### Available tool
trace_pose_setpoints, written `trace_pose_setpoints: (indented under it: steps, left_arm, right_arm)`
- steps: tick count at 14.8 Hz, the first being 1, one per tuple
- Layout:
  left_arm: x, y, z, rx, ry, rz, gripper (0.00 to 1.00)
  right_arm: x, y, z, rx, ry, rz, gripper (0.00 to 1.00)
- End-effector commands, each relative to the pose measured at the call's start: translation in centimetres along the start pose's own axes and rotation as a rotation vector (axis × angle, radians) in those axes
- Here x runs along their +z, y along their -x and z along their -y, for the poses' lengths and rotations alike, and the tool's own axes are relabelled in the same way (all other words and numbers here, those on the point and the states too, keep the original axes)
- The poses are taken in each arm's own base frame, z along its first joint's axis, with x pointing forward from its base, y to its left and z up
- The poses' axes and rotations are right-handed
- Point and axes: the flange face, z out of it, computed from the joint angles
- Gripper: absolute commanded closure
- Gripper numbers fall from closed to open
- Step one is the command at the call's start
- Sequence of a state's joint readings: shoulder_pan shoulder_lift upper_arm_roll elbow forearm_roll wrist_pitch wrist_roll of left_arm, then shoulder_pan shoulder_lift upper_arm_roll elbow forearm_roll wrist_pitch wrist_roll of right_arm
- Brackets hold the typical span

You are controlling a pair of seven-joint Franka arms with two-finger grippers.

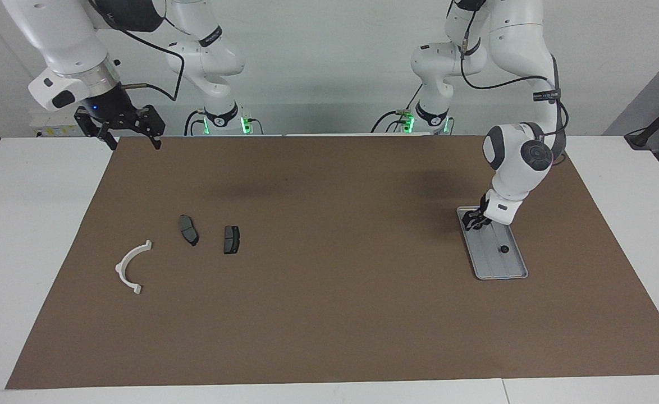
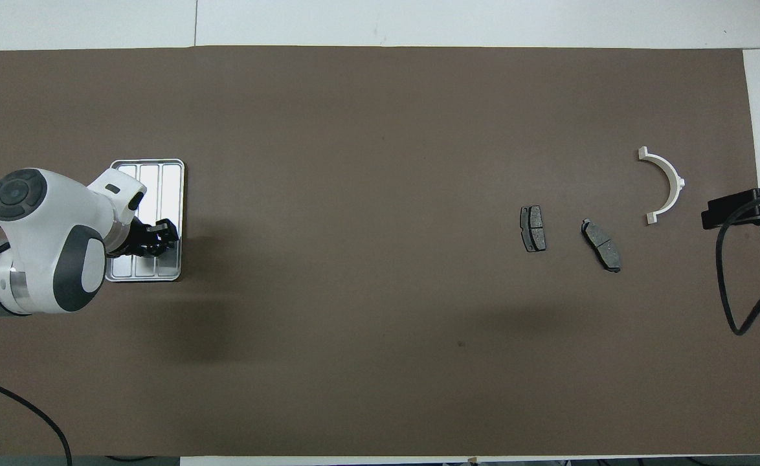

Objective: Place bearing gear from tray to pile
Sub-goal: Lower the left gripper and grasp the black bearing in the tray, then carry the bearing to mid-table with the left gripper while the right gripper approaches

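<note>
Left gripper [image 1: 474,219] low in tray [image 1: 510,272], right gripper [image 1: 120,128] waiting raised

The tray [image 1: 508,270] is a flat, ridged, silver-grey rectangle lying toward the left arm's end of the tabletop [image 1: 329,314]. A small dark bearing gear [image 1: 504,248] sits in it. The pile, a white half-ring [image 1: 129,264] and two dark grey plates [image 1: 188,230] [image 1: 231,239], lies flat toward the right arm's end.

High facing view and steep overhead view share the brown mat [image 1: 329,292]
</note>
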State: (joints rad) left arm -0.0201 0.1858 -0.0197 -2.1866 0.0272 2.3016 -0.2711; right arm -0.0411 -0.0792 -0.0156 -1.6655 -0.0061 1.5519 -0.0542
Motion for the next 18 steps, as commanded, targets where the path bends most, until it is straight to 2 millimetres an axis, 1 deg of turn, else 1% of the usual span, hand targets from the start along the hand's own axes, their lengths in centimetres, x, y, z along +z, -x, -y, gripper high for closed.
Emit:
trace_pose_setpoints:
  steps: [1,3,4,6,7,9,11,12,13,15,18]
  left_arm:
    - [0.8,0.4,0.5,0.012,-0.016,0.0,0.66]
    - [0.7,0.3,0.4,0.014,-0.016,-0.001,0.8]
    - [0.7,0.3,0.4,0.014,-0.016,-0.001,0.84]
    - [0.4,0.1,0.3,0.012,-0.016,-0.001,0.95]
    - [-0.3,-0.4,0.1,0.006,-0.012,-0.01,0.99]
    - [-2.5,-1.6,-0.5,-0.006,-0.008,0.001,0.99]
    - [-5.3,-3.0,-1.3,-0.067,0.043,0.019,0.99]
    - [-6.3,-3.1,-2.5,-0.101,0.06,0.018,0.99]
    - [-6.8,-3.1,-3.8,-0.14,0.062,0.011,0.99]
    - [-7.4,-2.2,-7.3,-0.198,0.066,-0.002,0.99]
    - [-8.3,-0.9,-13.4,-0.289,0.076,-0.021,0.99]
  right_arm:
    - [0.1,0.5,-0.2,0.019,0.011,-0.02,0.0]
    - [0.1,0.5,-0.2,0.016,0.011,-0.02,0.0]
    - [0.1,0.5,-0.3,0.016,0.011,-0.02,0.0]
    - [0.0,0.6,-0.3,0.016,0.011,-0.022,0.0]
    - [0.0,0.6,-0.3,0.016,0.011,-0.022,0.0]
    - [0.0,0.6,-0.3,0.016,0.011,-0.022,0.0]
    - [0.0,0.6,-0.3,0.016,0.011,-0.022,0.0]
    - [0.0,0.6,-0.3,0.016,0.011,-0.022,0.0]
    - [0.1,0.6,-0.3,0.016,0.011,-0.019,0.0]
    - [0.0,0.6,-0.4,0.016,0.011,-0.022,0.0]
    - [0.0,0.5,-0.4,0.016,0.011,-0.023,0.0]
